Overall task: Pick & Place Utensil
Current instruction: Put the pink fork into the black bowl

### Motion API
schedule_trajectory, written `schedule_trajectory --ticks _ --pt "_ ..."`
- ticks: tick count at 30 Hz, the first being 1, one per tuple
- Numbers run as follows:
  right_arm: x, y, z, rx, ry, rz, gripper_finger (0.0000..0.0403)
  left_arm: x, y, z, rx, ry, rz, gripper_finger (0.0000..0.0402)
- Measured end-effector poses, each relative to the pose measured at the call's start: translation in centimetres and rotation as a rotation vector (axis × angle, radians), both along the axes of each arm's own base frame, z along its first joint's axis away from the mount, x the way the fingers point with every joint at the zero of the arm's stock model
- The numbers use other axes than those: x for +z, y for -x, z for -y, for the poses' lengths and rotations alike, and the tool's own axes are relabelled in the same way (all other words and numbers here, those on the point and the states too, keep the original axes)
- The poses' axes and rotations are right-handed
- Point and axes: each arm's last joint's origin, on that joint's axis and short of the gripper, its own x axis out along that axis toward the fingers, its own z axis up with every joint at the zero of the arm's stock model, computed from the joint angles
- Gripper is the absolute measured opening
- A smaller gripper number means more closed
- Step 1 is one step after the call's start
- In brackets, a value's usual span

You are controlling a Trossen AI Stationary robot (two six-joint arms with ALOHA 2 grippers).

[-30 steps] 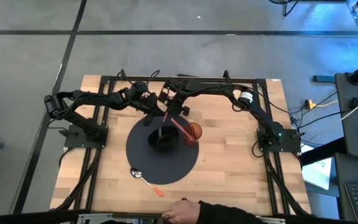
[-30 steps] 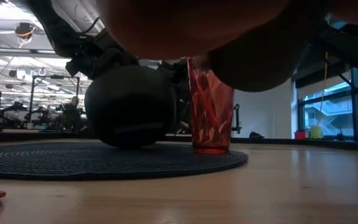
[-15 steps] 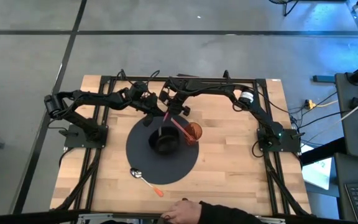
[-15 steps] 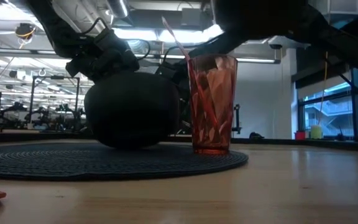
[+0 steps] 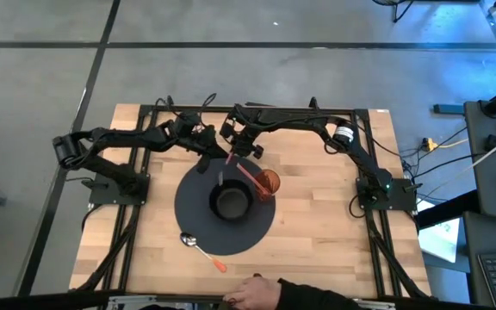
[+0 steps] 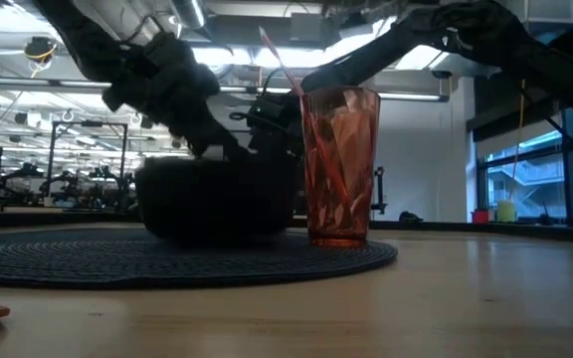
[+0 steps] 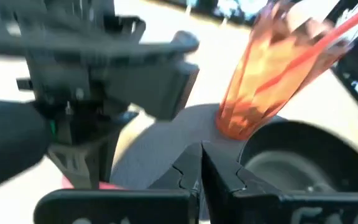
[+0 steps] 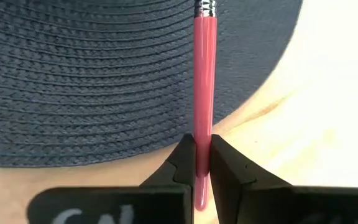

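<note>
A black bowl (image 5: 231,200) sits on its base in the middle of a round dark placemat (image 5: 192,220). Beside it stands an orange-red cup (image 5: 269,183) with a pink-handled utensil (image 6: 285,68) leaning out of it. My right gripper (image 5: 234,156) hovers over the mat's far edge, shut on a second pink-handled utensil (image 8: 204,74). My left gripper (image 5: 212,155) is close beside it, behind the bowl, with its fingers (image 7: 202,163) shut on nothing. A spoon (image 5: 200,249) with an orange handle lies across the mat's near edge. My right gripper (image 8: 202,163) pinches the pink handle near its free end (image 8: 202,134) between its two fingers. The fingers lie across the handle and point down from above. The handle reaches away below them to its silver ferrule (image 8: 205,7), clear above the placemat.
A person's hand and dark sleeve (image 5: 269,294) rest at the table's near edge. The wrist of my right arm (image 7: 98,74) shows close by in the left wrist view. Bare wood (image 5: 325,224) lies to the right of the mat.
The bowl stood tipped, with its round underside toward the near edge, and now sits level on the mat. My left arm has drawn back a little toward the table's left. The hand that covered the top of the low view has moved away.
</note>
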Motion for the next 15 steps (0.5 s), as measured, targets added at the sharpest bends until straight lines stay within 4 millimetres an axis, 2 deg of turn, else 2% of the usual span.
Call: schedule_trajectory --ticks 9,15 --pt "4.6 0.6 0.5 -0.027 0.065 0.121 0.0026 4.7 3.3 1.7 0.107 -0.135 0.043 0.0004" --pt "7.6 1.3 0.8 -0.076 0.127 0.18 0.0026 6.2 5.3 3.1 0.155 -0.171 0.029 0.0004"
